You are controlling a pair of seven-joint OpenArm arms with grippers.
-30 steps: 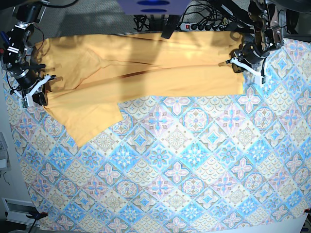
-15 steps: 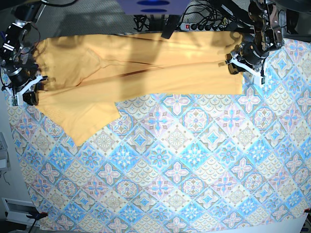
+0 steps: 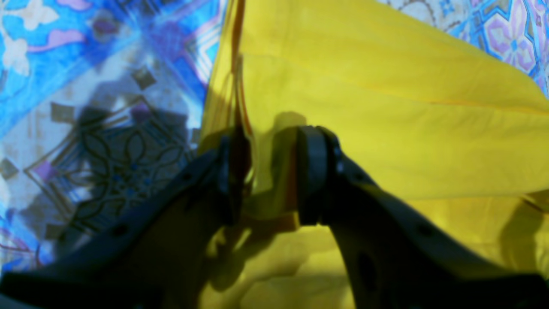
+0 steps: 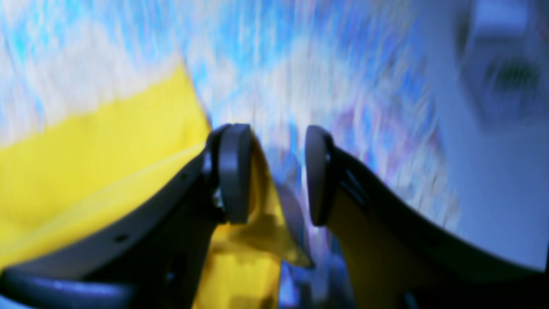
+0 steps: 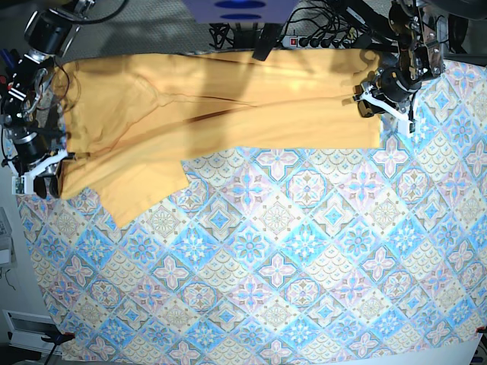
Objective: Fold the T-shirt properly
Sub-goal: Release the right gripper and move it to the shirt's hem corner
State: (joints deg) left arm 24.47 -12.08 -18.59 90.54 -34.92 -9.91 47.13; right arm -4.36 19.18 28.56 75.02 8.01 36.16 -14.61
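On the table's patterned tablecloth (image 5: 304, 258), the T-shirt (image 5: 221, 114) lies along the far edge; both the left pincer (image 3: 268, 171) and right pincer (image 4: 276, 171) have parted, releasing its ends, so this fold is laid.

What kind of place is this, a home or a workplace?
Probably a robotics lab or test bench, not a home: two robot arms work on a yellow-orange cloth T-shirt spread over a blue-and-pink tile-patterned tablecloth, with a power strip and tangled cables behind the table.
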